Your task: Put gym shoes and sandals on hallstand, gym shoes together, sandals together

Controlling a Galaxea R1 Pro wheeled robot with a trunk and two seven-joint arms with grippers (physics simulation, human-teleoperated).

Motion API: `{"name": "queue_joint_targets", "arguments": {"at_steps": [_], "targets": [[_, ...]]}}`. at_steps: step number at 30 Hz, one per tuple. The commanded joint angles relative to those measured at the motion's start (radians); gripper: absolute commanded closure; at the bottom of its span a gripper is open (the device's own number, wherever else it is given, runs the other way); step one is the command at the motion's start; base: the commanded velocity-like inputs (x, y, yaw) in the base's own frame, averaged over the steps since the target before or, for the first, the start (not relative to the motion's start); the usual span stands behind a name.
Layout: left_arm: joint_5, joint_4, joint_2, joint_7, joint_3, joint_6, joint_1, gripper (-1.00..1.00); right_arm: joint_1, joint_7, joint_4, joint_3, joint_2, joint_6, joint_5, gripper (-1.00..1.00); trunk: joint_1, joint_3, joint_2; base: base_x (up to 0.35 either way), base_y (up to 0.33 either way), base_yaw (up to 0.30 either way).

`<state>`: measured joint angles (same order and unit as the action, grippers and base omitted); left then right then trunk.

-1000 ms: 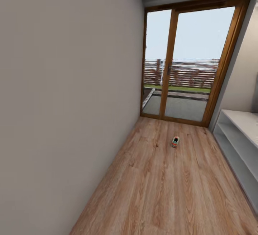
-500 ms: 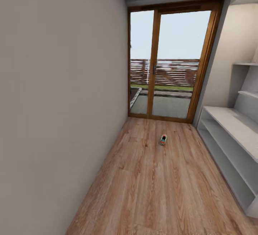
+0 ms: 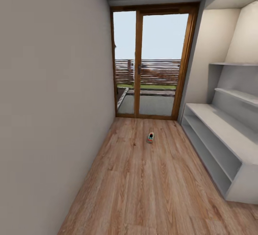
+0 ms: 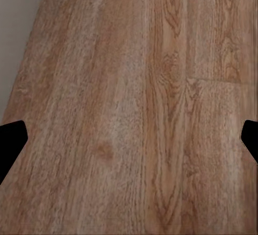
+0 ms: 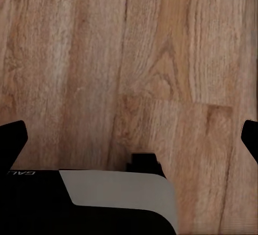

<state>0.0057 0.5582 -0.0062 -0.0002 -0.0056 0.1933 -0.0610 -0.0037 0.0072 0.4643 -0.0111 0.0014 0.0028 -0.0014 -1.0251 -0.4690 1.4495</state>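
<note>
You have one gym shoe [image 3: 150,137] on the corridor floor [image 3: 150,185], left of one hallstand [image 3: 222,135] with two open shelf rows

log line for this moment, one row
phase: approach | gym shoe alone on corridor floor | hallstand shelves bare | left gripper open | right gripper open

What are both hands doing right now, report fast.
Left hand: open, fingertips spread wide over the corridor floor, holding nothing.
Right hand: open, fingertips wide apart above the floor, holding nothing.
</note>
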Motion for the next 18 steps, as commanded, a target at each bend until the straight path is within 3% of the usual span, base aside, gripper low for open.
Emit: {"name": "queue_joint_targets", "arguments": {"at_steps": [1, 12, 18], "targets": [[0.001, 0.000, 0.000, 0.000, -0.001, 0.003, 0.000, -1.00, 0.000, 0.001, 0.000, -0.001, 0.000, 0.000, 0.000, -1.00, 0.000, -0.001, 0.001, 0.000, 0.000, -0.262], [0.001, 0.000, -0.005, -0.001, -0.002, 0.003, 0.000, -1.00, -0.001, 0.001, 0.000, -0.001, 0.000, 0.000, 0.000, -1.00, 0.000, -0.001, 0.001, -0.002, 0.000, -0.262], [0.001, 0.000, -0.018, -0.001, -0.002, 0.003, 0.000, -1.00, 0.000, 0.001, 0.000, -0.001, 0.000, 0.000, 0.000, -1.00, 0.000, -0.001, 0.001, -0.129, 0.001, -0.262]]}}
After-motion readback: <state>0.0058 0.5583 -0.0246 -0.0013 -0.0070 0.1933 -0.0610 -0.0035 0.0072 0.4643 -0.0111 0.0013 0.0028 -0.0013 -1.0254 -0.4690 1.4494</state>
